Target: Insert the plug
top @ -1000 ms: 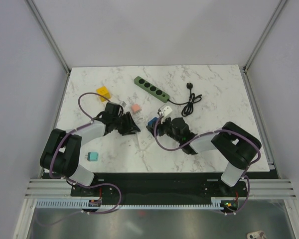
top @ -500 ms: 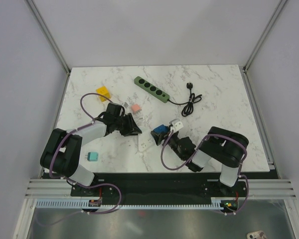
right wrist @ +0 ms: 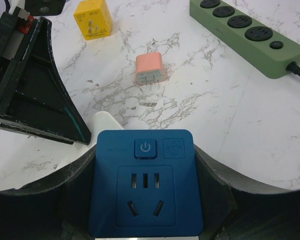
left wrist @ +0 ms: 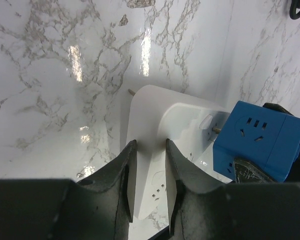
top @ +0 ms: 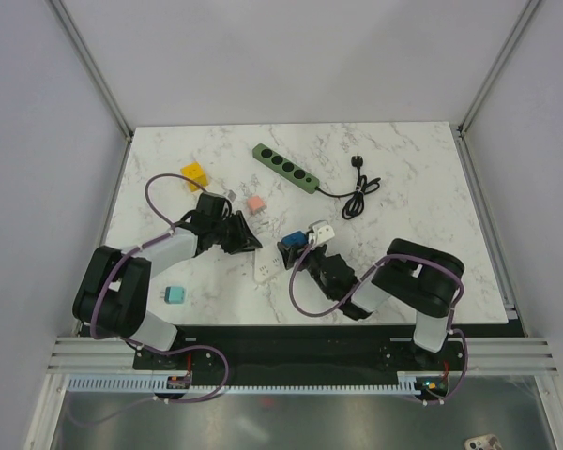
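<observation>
Left gripper clamped on the near end of the white socket block, which is held tilted over the marble table, centre of the left wrist view. Right gripper closed on the blue cube plug, lower centre of its view, just beside the block's right end; a metal pin shows between them

Black-and-grey arms; looping purple cables; black fingers

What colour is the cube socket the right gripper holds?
Blue cube socket; clearest in the right wrist view.
</observation>
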{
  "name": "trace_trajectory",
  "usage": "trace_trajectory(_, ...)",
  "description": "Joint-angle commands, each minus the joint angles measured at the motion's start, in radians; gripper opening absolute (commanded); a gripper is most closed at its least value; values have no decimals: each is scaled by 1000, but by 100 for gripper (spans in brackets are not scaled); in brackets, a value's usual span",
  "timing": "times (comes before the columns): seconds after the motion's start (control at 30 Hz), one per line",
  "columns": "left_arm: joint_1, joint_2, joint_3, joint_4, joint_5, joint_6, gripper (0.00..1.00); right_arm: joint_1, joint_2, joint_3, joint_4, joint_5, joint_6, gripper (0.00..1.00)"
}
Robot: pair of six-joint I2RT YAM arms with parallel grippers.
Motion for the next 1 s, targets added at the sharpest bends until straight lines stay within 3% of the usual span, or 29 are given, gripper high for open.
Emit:
trace_trajectory(0.0,-8,18,-33,-60,-72,11,31,41,123,-53,-448,-21,14,0)
trace_trajectory(0.17,-9,30,-36,-55,-67,4,27,120,235,-21,-439,135,27,0)
trace_trajectory(0.3,-12,30,-36,-52,-61,-7,25,134,268,-31,-395,151,56,0)
trace_trajectory(0.67,-22,38,-71,-18,-52,-27,21,192,288,131,-749,253,22,0)
trace_trajectory(0.83,-20,43,-88,-14,-56,-29,20,249,320,136,-743,357,91,0)
trace_trajectory(0.97,-22,56,-91,-6,-52,-36,19,313,383,89,-625,475,148,0)
